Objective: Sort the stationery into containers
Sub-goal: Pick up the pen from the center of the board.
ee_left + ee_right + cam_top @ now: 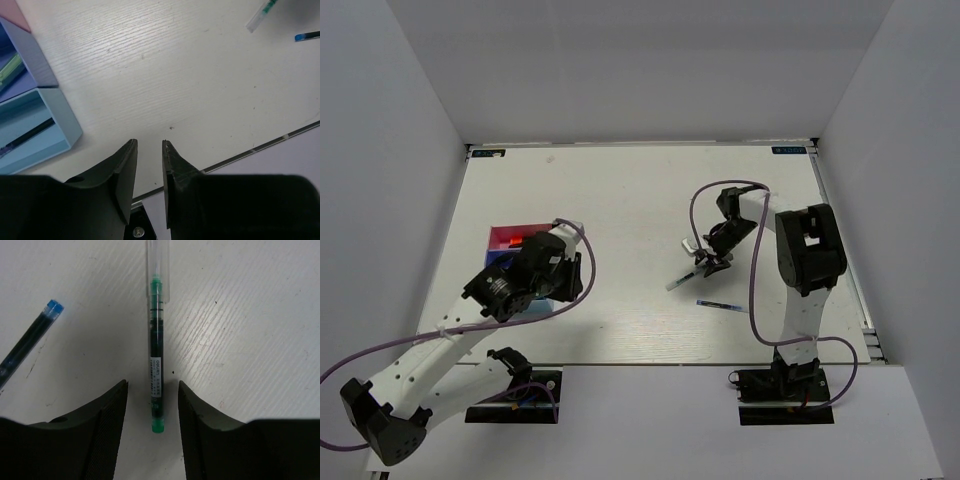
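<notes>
The right gripper [152, 405], jaws apart, straddles the green pen [156, 365], its axis toward twelve o'clock; contact looks unlikely yet.

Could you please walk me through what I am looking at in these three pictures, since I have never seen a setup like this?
These are two robot arms bolted at the near edge of a white table. The overhead picture looks down from above and behind them. The other two come from small cameras on each wrist, so the dark shapes at the bottom are that arm's own fingers.

The left gripper hangs over bare table beside the boxes, its jaws a narrow gap apart with nothing between them. Next to it stand a light blue box and a darker blue box; the overhead view also shows a pink box.

The right gripper is open, straddling a green pen that lies on the table. It has not closed on it yet. A blue pen lies loose nearby.
</notes>
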You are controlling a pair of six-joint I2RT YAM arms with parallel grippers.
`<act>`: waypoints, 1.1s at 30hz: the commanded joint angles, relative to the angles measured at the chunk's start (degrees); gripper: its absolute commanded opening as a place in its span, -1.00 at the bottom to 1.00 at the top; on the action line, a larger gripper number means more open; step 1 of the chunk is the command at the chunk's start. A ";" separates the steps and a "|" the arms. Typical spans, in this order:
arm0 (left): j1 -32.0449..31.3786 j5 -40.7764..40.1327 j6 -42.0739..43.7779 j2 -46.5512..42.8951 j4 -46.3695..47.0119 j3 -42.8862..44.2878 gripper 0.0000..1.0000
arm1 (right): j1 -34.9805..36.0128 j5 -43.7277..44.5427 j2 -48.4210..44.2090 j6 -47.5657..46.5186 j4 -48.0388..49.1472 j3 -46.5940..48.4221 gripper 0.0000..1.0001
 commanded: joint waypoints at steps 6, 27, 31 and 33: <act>-0.26 -1.54 -2.79 -5.91 -2.60 -2.49 -0.25 | 1.59 8.41 0.97 1.65 5.62 -0.86 -0.15; -0.35 -0.30 -3.50 -10.22 -7.61 1.02 -0.25 | 6.69 26.88 2.02 13.43 6.32 -4.46 -0.89; -0.26 -0.30 -3.50 -10.58 -7.88 1.55 -0.25 | 7.66 26.80 0.28 17.90 8.18 -6.31 -1.00; -0.26 -0.22 -3.41 -10.84 -8.06 1.90 -0.25 | 8.18 25.57 -0.26 20.62 8.18 -5.96 -1.00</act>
